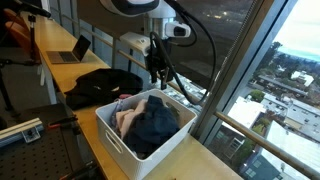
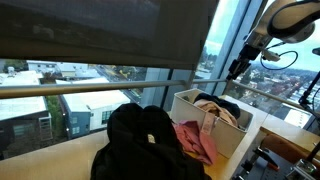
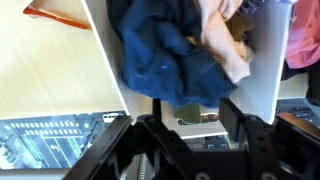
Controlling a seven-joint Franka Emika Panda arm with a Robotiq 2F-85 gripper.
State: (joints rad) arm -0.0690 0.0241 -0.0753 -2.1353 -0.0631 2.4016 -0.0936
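A white bin (image 1: 104,128) stands on the wooden table and holds a heap of clothes: a dark blue garment (image 1: 152,120) and a pale pink cloth (image 1: 125,120). My gripper (image 1: 157,76) hangs just above the bin's far edge, seen against the window in an exterior view (image 2: 235,72). In the wrist view the blue garment (image 3: 160,55) and a peach cloth (image 3: 228,40) lie inside the bin (image 3: 265,75). My gripper (image 3: 192,112) stands over them with its fingers (image 3: 232,115) apart. Nothing is gripped; a small olive-green scrap (image 3: 188,113) shows below the gap.
A black backpack (image 1: 100,85) lies beside the bin, large in an exterior view (image 2: 140,145), with a pink cloth (image 2: 196,140) next to it. A laptop (image 1: 70,50) sits farther along the table. Tall windows (image 1: 250,70) run close behind the bin.
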